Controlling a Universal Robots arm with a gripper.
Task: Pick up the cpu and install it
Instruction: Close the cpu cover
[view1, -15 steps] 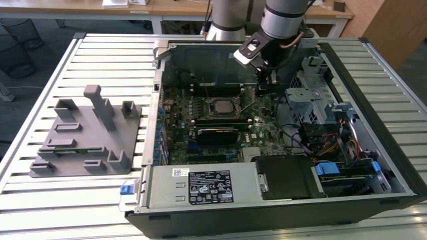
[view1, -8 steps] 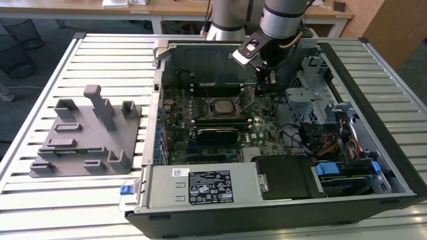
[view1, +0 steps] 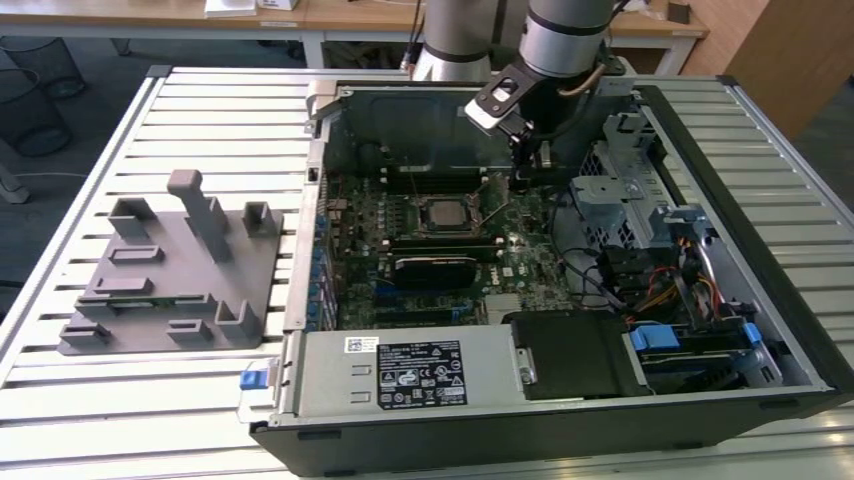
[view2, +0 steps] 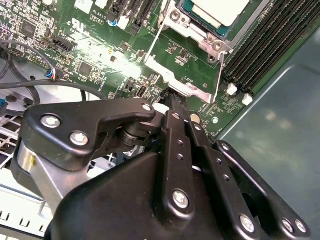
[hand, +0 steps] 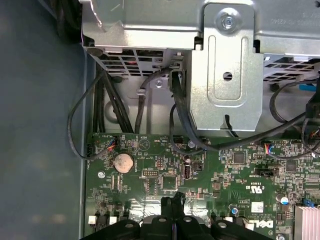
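The cpu (view1: 441, 212) lies flat in the black socket frame (view1: 441, 229) in the middle of the motherboard, inside the open computer case (view1: 747, 250). In the second wrist view its silvery top (view2: 219, 11) sits within the metal frame, and a thin wire lever (view2: 151, 46) runs alongside. My gripper (view1: 530, 168) hangs inside the case, to the exterior view's right of the socket and a little behind it. Its black fingers are shut together with nothing visible between them, and the tips (view2: 173, 99) hover close over the frame's metal tab (view2: 176, 84). The shut fingertips (hand: 172, 204) also appear in the first wrist view.
A grey plastic fixture (view1: 174, 270) with upright blocks stands on the slatted table at the exterior view's left. Black cables (hand: 142, 100) and a metal drive cage (hand: 227, 65) crowd the case beyond the gripper. Memory slots (view2: 270, 50) run beside the socket.
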